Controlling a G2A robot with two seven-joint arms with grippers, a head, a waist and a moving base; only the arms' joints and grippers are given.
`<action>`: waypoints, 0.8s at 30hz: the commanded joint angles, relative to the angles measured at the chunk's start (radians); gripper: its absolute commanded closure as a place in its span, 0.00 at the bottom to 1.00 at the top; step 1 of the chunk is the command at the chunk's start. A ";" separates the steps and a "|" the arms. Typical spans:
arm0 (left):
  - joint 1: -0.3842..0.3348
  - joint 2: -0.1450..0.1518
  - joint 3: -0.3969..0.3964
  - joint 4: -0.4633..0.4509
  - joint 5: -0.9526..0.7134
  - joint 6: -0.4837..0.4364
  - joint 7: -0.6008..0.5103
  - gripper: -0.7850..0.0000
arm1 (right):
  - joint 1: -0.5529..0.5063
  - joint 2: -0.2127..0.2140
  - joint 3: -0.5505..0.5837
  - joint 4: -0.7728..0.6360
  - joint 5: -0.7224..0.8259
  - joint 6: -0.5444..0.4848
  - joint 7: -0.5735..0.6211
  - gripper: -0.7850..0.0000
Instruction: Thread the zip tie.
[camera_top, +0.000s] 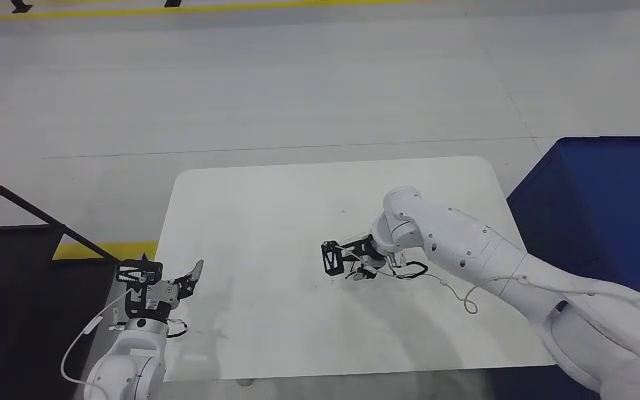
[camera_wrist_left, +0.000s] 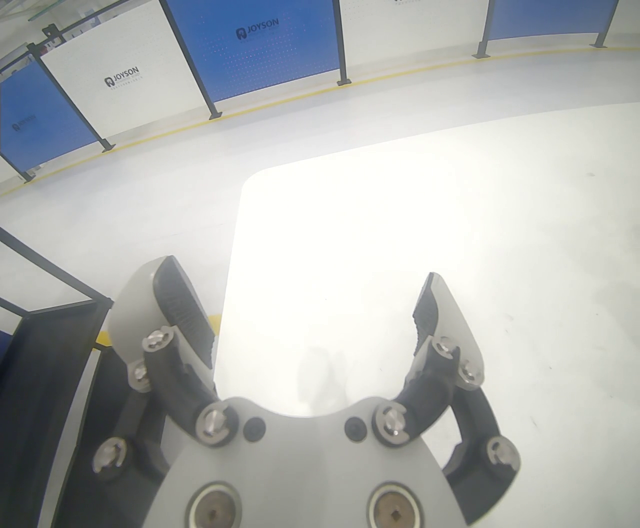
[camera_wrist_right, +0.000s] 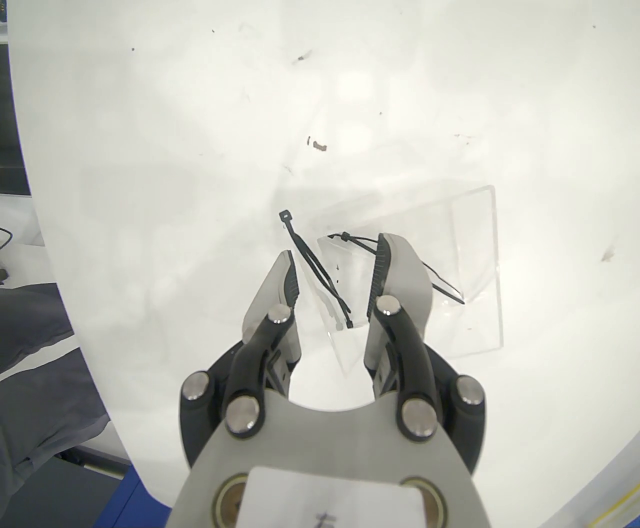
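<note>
Right gripper (spread) over zip tie

Two black zip ties lie at a clear tray.

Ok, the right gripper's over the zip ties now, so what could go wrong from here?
1. The right gripper hangs open over one zip tie that seems to cross the clear container's edge; closing may pinch that wall too.
2. A second zip tie runs behind one finger and could get dragged along.
3. The left gripper sits open at the table's corner, far from the ties, so threading needs a long, exact approach.
</note>
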 joint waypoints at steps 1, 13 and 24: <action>0.000 0.000 0.000 0.000 0.000 0.000 0.000 0.00 | -0.002 -0.014 -0.002 0.019 0.000 -0.001 0.004 0.62; 0.000 0.000 0.000 0.000 0.000 0.000 0.000 0.00 | -0.006 -0.072 -0.002 0.127 -0.013 -0.008 -0.003 0.98; 0.000 0.000 0.000 0.000 0.000 0.000 0.000 0.00 | 0.010 -0.073 -0.002 0.146 -0.002 -0.030 -0.025 1.00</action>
